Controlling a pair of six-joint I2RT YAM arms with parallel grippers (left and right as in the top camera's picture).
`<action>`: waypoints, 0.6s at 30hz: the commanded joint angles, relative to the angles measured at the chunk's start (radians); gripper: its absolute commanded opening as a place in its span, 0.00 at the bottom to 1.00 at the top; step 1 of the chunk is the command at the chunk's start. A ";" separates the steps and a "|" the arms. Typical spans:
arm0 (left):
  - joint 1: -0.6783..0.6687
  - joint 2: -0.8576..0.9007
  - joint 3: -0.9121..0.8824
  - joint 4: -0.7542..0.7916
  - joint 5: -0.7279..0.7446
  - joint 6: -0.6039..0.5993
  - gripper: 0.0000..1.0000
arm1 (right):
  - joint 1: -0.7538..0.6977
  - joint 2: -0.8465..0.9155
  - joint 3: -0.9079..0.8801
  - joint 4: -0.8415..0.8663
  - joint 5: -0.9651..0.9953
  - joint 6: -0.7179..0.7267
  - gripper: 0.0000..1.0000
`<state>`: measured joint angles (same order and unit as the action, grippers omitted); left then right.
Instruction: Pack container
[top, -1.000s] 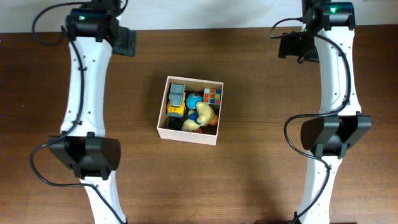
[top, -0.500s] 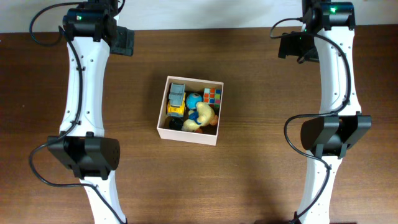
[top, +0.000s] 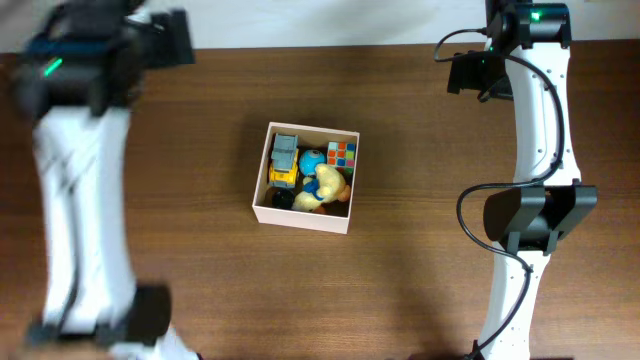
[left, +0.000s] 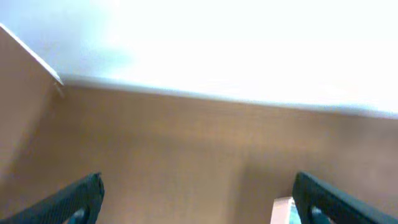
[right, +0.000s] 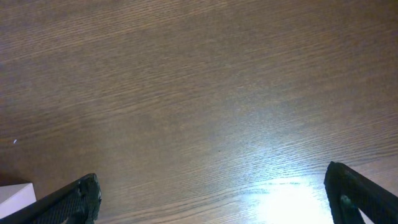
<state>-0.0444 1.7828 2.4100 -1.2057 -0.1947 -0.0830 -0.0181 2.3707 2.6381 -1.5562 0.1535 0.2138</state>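
Note:
The container, a square box with white walls and a tan inside, stands at the table's middle. It holds a yellow and grey toy truck, a blue ball, a coloured cube and a yellow plush. My left gripper is blurred at the far left edge of the table, well away from the container. In the left wrist view the left gripper is open and empty, with a container corner at the bottom. My right gripper is at the far right. In its wrist view the right gripper is open and empty.
The brown wooden table surrounds the container. A white wall lies beyond the table's far edge. A white container corner shows at the bottom left of the right wrist view. Both arm bases stand at the near edge.
My left arm has swung up and to the left and is motion-blurred now. The right arm and the container with its toys have not moved.

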 joint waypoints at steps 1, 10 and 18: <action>0.005 -0.172 -0.129 0.079 -0.020 0.089 0.99 | -0.003 -0.008 -0.003 0.000 0.013 0.012 0.99; 0.042 -0.581 -0.783 0.457 -0.007 0.106 0.99 | -0.003 -0.008 -0.003 0.000 0.013 0.012 0.99; 0.095 -0.949 -1.458 0.931 0.077 0.098 0.99 | -0.003 -0.008 -0.003 0.000 0.013 0.012 0.99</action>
<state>0.0315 0.9771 1.1290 -0.3882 -0.1688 0.0078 -0.0181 2.3711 2.6381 -1.5558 0.1535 0.2138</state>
